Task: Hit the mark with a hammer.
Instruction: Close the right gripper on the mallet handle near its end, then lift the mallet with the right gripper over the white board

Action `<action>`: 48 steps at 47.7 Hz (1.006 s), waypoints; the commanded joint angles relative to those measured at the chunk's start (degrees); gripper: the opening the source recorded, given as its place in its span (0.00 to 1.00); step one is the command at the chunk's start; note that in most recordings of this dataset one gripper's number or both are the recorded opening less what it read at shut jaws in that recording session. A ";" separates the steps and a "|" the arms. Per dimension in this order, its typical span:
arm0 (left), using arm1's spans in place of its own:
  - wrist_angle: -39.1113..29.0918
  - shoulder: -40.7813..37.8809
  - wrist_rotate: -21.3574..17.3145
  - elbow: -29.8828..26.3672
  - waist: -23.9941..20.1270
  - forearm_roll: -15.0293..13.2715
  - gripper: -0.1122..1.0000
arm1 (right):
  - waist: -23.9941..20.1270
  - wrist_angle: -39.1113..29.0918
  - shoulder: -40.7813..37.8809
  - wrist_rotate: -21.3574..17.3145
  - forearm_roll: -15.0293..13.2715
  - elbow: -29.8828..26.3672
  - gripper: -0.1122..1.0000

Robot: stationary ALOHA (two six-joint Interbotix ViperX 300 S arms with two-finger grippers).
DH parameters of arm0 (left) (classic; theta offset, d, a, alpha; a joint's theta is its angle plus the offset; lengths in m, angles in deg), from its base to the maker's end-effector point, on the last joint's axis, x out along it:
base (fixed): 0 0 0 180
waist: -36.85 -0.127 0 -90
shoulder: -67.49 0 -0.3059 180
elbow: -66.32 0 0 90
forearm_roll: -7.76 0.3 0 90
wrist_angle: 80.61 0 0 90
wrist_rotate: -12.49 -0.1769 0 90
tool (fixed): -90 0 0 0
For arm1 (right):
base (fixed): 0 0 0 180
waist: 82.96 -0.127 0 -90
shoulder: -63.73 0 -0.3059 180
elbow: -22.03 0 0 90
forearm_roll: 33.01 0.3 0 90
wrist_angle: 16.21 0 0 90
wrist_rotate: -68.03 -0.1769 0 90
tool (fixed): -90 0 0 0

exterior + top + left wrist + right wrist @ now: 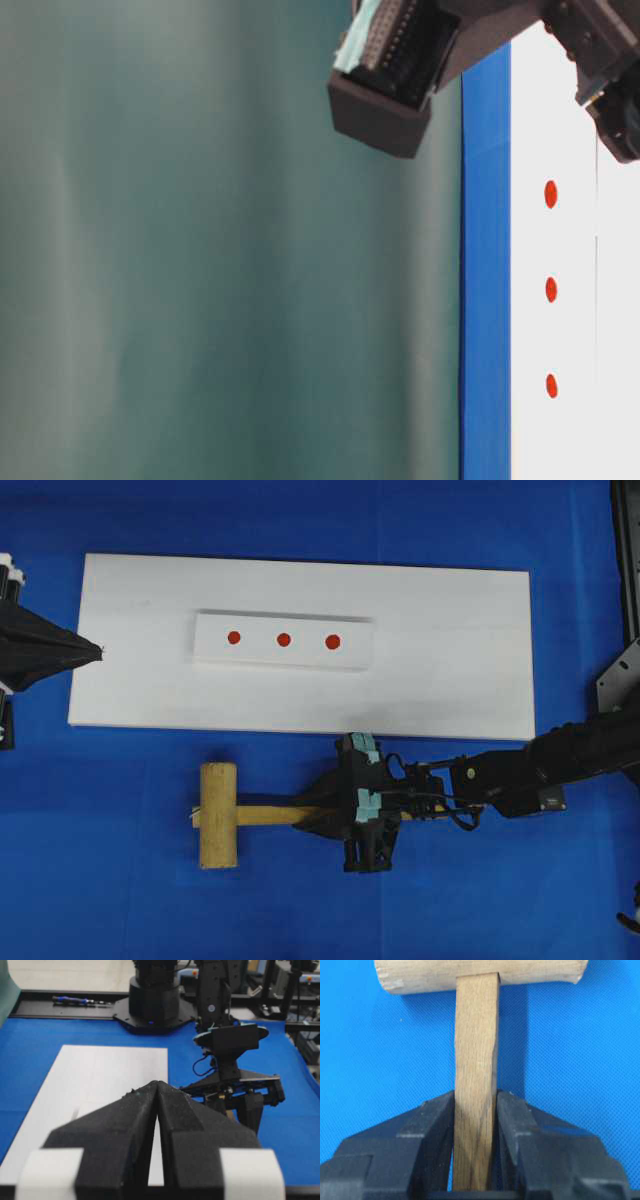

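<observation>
The light-wood mallet with its thick cylindrical head and slim squared handle (232, 815) lies on the blue-covered table (120, 880), just below the white rectangular board (450, 680) bearing three red dots (283, 639). My right gripper (318, 816) has its jaws pressed against both sides of the handle; my left gripper (156, 1091) has its jaws fully together, holding nothing, at the board's left end.

The counter (120, 880) is covered by a bright blue cloth, on which a long white board (450, 650) is laid flat. A dark rail (60, 1007) is seen along the counter's far edge, with a pale floor (70, 972) beyond it. A blurred green surface (200, 280) fills much of the table-level view. Even light is cast throughout.
</observation>
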 commanded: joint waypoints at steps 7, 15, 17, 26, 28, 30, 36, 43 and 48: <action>0.09 -0.26 0.09 -0.62 0.09 -0.09 0.10 | -0.09 0.09 6.94 0.44 -0.18 -0.79 0.19; -0.53 -0.18 0.18 -0.62 0.09 -0.09 0.10 | 0.09 -2.37 13.36 2.99 -0.18 -0.18 0.19; -0.70 -0.09 0.18 -0.62 0.09 -0.09 0.10 | 0.26 -3.34 14.77 3.69 -0.18 -0.18 0.19; -1.14 0.18 0.18 -0.70 0.09 -0.09 0.10 | 1.85 -9.49 21.62 6.77 -0.18 -0.62 0.19; -1.14 0.18 0.18 -0.62 0.09 -0.09 0.10 | 2.29 -11.07 22.85 7.29 -0.18 -0.79 0.19; -1.14 0.18 0.26 -0.62 0.09 -0.09 0.10 | 2.55 -12.39 23.91 7.82 -0.18 -0.79 0.19; -1.14 0.18 0.70 -0.62 0.09 -0.09 0.10 | 3.25 -13.80 24.87 8.70 -0.18 -0.88 0.19; -1.14 0.18 0.88 -0.62 0.09 -0.09 0.10 | 4.31 -13.71 24.79 8.96 -0.18 -0.97 0.19; -1.14 0.18 0.97 -0.62 0.09 -0.09 0.10 | 6.06 -13.71 24.87 9.32 -0.18 -0.79 0.19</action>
